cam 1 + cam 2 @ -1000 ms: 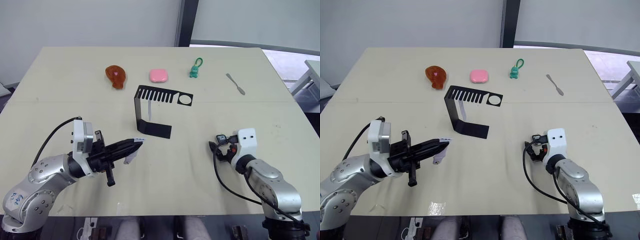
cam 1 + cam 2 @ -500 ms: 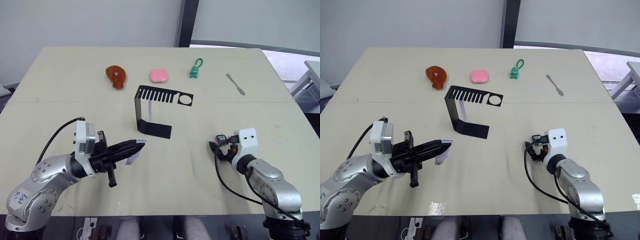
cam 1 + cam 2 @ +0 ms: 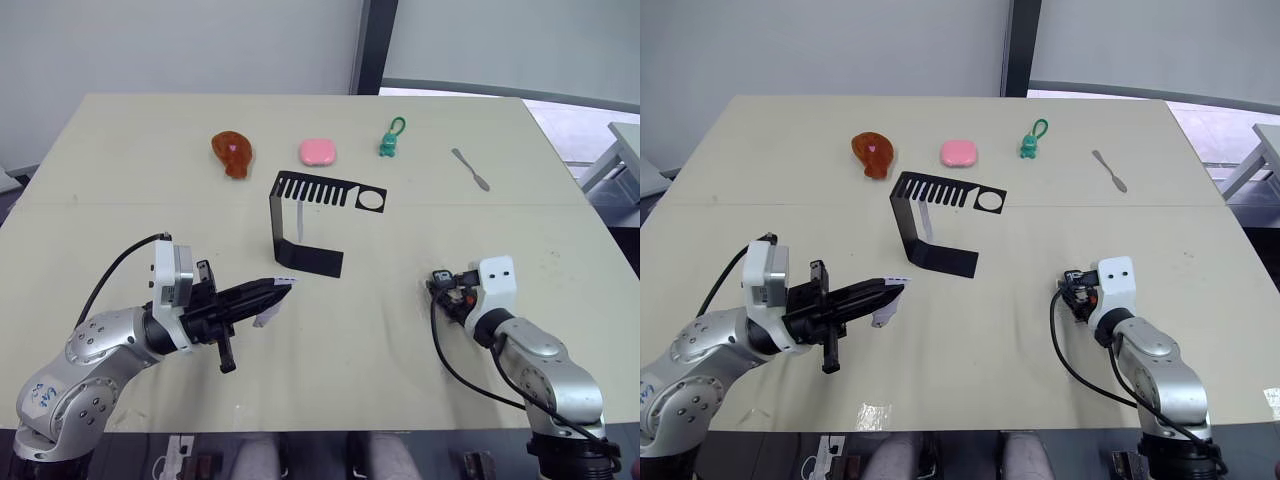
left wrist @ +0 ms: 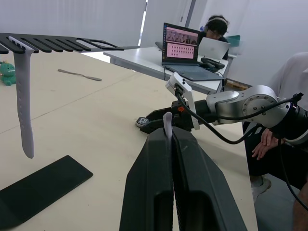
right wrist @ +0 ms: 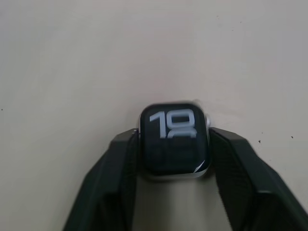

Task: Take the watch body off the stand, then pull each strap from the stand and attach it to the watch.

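Left pincer (image 3: 282, 287) hovers well above table (image 3: 120, 150), fingers closed on pale strap (image 3: 266, 316) dangling beneath tips. Left wrist view adds strap end poking up between fingers (image 4: 159, 159), plus second strap (image 4: 23, 96) hanging from stand (image 3: 300, 225) comb slot. Right pincer (image 3: 1072, 296) rests on table, right of stand. Right wrist view reveals watch body (image 5: 174, 140) clamped between fingers, screen with white digits facing camera.
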